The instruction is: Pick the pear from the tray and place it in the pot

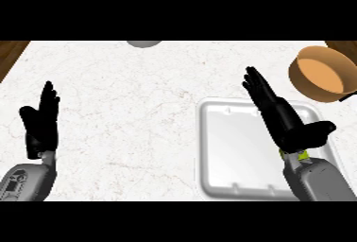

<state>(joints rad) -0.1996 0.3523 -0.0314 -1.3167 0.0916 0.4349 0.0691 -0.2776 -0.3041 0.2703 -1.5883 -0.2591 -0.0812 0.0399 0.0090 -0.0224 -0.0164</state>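
Observation:
The white tray [230, 151] lies on the marble counter at the lower right. My right hand [287, 124] hovers over the tray's right half, open, with straight fingers pointing away and the thumb out to the right. Only a sliver of the yellow-green pear [302, 155] shows, just under that wrist; the rest is hidden by the hand and forearm. The brown pot [319, 74] with an orange inside stands at the upper right, beyond the tray's far right corner. At the left, well apart from the tray, my left hand [42, 124] rests open with fingers up.
A grey rounded object [144, 43] peeks in at the counter's far edge, left of centre. Dark wood shows past the counter's upper left corner [10, 54]. A black handle [346, 97] sticks out at the pot's lower right.

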